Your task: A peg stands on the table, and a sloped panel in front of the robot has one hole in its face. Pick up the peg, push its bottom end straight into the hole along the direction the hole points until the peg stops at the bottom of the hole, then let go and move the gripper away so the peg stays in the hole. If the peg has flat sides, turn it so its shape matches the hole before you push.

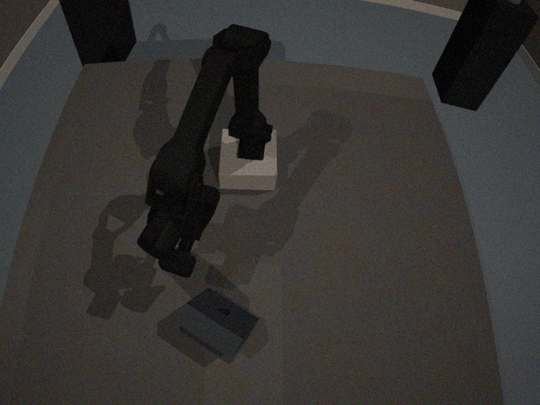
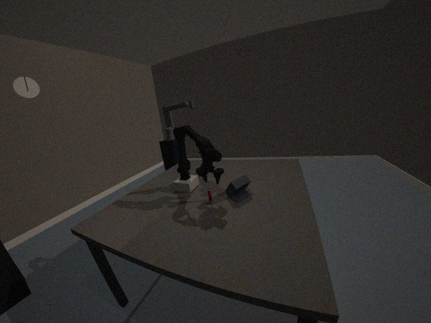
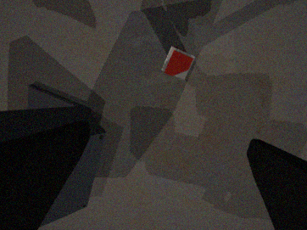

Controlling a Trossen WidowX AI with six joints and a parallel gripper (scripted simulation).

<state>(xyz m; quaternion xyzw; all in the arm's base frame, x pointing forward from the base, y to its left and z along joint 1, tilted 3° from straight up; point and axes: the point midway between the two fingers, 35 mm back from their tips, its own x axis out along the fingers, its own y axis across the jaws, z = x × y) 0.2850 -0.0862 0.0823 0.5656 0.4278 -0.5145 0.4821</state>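
The peg (image 2: 208, 193) (image 3: 178, 64) is small and red and stands upright on the table. The wrist view shows its square red top from above, turned at an angle. In the top view the arm hides it. My gripper (image 1: 165, 252) (image 2: 210, 176) (image 3: 169, 139) is open and empty. It hangs above the peg, which lies a little beyond the midpoint between the fingers. The sloped panel (image 1: 221, 321) (image 2: 238, 184) is a dark grey wedge just past the peg. It has a small hole (image 1: 223, 310) in its face.
The arm's white base block (image 1: 247, 174) (image 2: 187, 184) stands behind the peg. Two tall dark pillars (image 1: 94, 13) (image 1: 482, 44) stand at the far corners. The table's front edge (image 2: 201, 285) is far from the work area.
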